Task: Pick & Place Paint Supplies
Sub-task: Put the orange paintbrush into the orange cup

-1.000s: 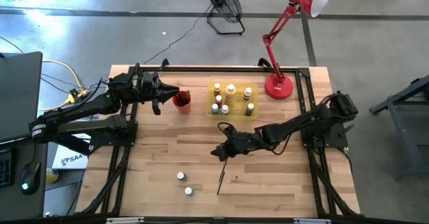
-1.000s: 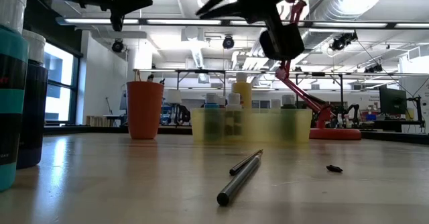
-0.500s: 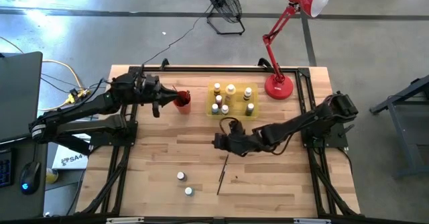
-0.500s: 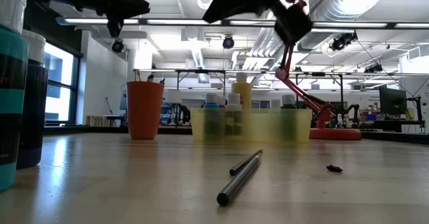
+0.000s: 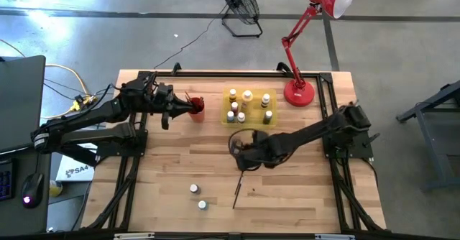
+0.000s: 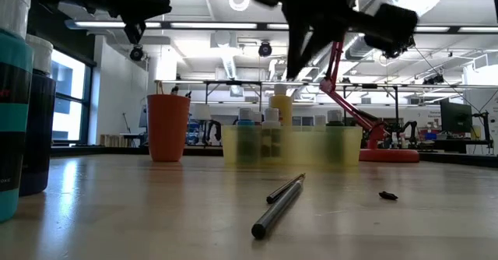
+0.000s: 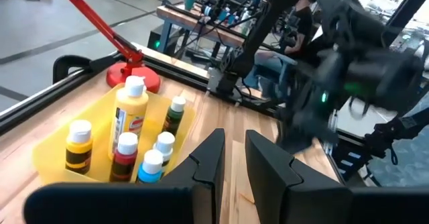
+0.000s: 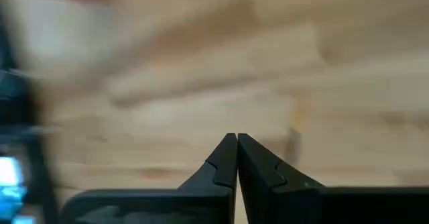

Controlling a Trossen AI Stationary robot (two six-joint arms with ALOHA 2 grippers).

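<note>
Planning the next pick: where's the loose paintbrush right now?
High view: the paintbrush lies on the table's near-middle, just below the right pincer, right of the two loose bottles.

You are working in a robotics lab or workshop: polished concrete floor (image 5: 402, 190), butcher-block table (image 5: 287, 197) in a black frame, exposed ceiling ducts (image 6: 420, 7) and strip lights, rows of equipment benches (image 7: 201, 23) behind, a floor fan (image 5: 239, 3), and a red desk lamp (image 5: 305, 42).

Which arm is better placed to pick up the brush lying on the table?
Right: its shut claw hangs just above the brush, while the left claw is away by the red cup.
</note>
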